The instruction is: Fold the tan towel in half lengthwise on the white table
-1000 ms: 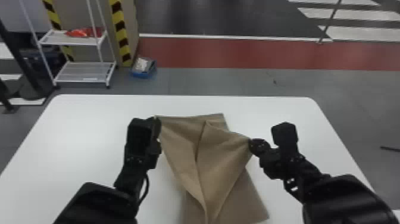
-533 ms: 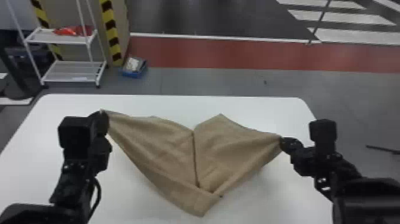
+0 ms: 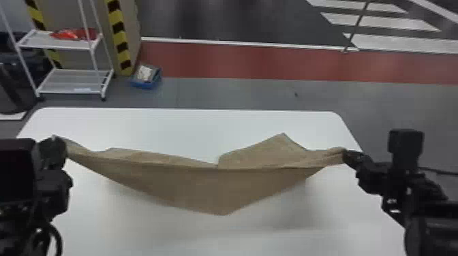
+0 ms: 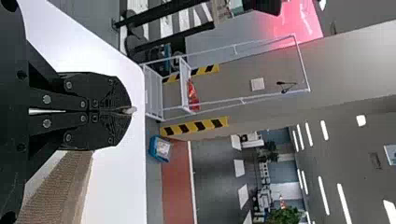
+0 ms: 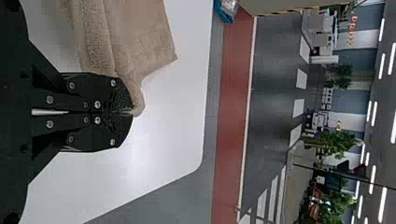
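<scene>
I've stretched the tan cloth towel (image 3: pixel 218 185) toward the white table's (image 3: pixel 191 131) side edges, black left gripper (image 4: pixel 128 110) and right gripper (image 5: pixel 129 112) clenching it, likely for folding

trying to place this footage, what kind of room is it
Probably an indoor workshop or demo hall: yellow-and-black striped edging, a red floor strip and a white wire-shelf rack beyond the table.

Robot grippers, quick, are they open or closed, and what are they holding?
Left gripper: closed, holding the towel at its left end.
Right gripper: closed, holding the towel at its right end.
</scene>
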`<action>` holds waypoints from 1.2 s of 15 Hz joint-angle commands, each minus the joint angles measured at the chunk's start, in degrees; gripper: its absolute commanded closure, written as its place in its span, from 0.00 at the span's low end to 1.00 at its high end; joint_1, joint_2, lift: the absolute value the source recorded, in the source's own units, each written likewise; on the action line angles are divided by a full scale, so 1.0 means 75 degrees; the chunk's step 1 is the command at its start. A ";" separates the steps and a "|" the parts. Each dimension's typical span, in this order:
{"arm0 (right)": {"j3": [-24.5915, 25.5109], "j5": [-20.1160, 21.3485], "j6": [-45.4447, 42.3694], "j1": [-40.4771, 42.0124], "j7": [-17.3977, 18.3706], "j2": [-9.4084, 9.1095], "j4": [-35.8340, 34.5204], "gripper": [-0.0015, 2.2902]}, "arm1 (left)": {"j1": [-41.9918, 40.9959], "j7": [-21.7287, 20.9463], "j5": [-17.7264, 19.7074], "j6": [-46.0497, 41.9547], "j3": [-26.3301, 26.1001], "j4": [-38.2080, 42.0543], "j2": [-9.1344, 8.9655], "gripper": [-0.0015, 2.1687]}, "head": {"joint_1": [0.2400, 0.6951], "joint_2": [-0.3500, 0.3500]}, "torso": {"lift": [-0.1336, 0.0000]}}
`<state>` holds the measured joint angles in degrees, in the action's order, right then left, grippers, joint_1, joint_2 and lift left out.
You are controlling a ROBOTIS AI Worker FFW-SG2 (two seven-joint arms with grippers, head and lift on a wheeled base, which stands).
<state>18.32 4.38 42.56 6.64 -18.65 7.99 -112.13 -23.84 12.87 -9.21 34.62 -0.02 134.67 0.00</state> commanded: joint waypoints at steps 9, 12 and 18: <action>-0.1564 0.0846 -0.0875 -0.4037 0.0424 -0.0010 0.3173 0.65 | 0.3460 -0.0345 0.1252 -0.0707 0.1631 -0.2218 0.0094 0.84 | 0.85 0.50 | 0.57; -0.1657 0.0870 -0.1695 -0.4940 0.0483 -0.0010 0.4134 0.65 | 0.4632 -0.0533 0.1545 -0.0754 0.1690 -0.3190 0.0352 0.84 | 0.64 0.56 | 0.57; -0.0603 0.0565 -0.1484 -0.2912 -0.0807 0.0072 0.2505 0.65 | 0.3260 -0.0826 0.2201 -0.1434 0.1338 -0.2511 0.0340 0.84 | 0.46 0.55 | 0.57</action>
<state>10.37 9.14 32.30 -21.98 -23.35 8.46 -88.58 7.20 7.17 6.33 26.87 10.84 113.49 2.56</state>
